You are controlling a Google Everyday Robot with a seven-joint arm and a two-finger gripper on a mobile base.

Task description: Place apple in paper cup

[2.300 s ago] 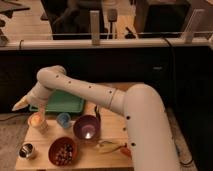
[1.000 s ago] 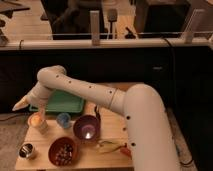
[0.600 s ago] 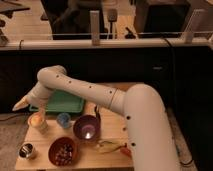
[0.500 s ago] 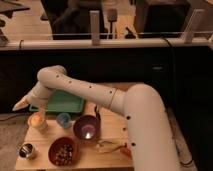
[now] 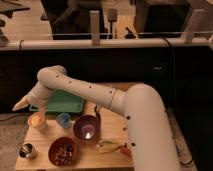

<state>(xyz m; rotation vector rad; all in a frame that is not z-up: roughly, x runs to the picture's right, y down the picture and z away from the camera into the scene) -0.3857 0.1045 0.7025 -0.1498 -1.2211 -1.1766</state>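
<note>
The paper cup [image 5: 38,125] stands near the table's left edge, whitish and tapering. The apple [image 5: 35,119] shows as a yellow-orange round glow sitting in the cup's mouth. My white arm reaches from the lower right across the table to the left. My gripper [image 5: 22,104] hangs at the arm's far-left end, a little above and to the left of the cup, apart from it. Nothing shows in the gripper.
A green tray [image 5: 59,103] lies behind the cup. A small blue cup [image 5: 63,119] and a purple bowl [image 5: 86,129] stand to its right. A brown bowl [image 5: 63,151] of dark bits, a metal cup [image 5: 27,150] and a yellowish corn-like item [image 5: 111,146] sit at the front.
</note>
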